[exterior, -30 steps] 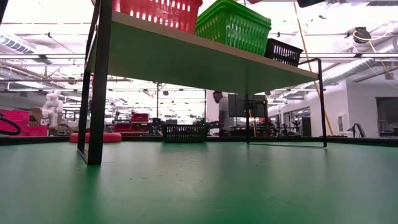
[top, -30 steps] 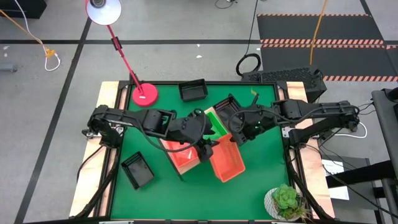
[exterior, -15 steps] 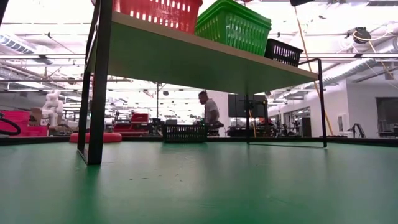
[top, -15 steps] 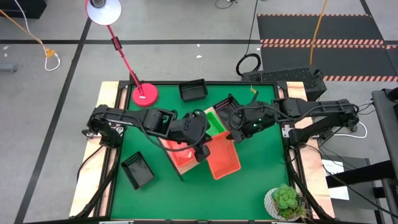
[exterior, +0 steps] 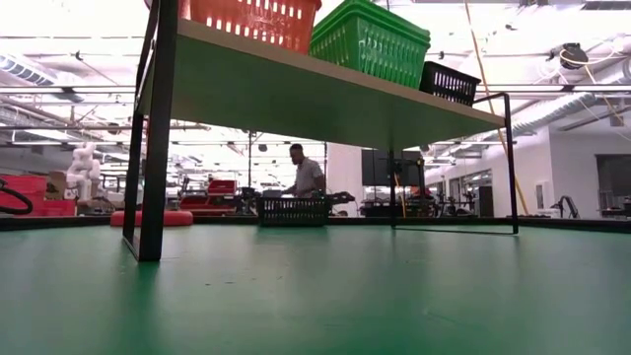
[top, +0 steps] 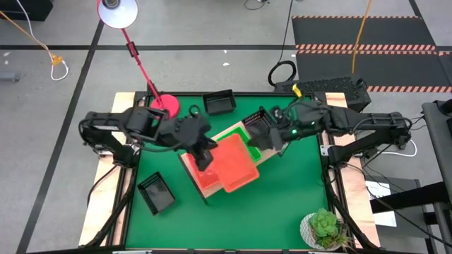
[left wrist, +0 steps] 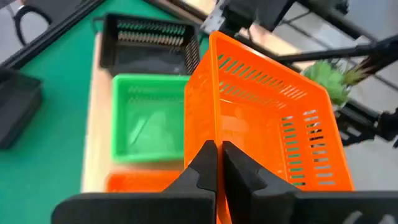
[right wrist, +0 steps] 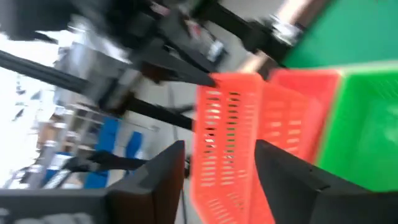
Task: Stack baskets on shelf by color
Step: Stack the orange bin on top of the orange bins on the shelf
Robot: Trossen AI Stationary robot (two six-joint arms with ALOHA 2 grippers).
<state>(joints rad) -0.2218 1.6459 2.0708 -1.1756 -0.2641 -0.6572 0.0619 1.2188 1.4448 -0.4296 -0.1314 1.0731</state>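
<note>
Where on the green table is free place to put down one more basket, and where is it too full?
Free: the green table between the shelf and the plant pot. Crowded: over the shelf, where the left hand holds the orange basket and the right hand hovers by the green basket.

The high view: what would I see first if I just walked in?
First the bright orange-red basket, held tilted above the shelf at mid-table, its wall pinched by the left end effector. Beside it sit a green basket and a black basket on the shelf, with the right end effector open over them. A red lamp stands at the table's far edge.
</note>
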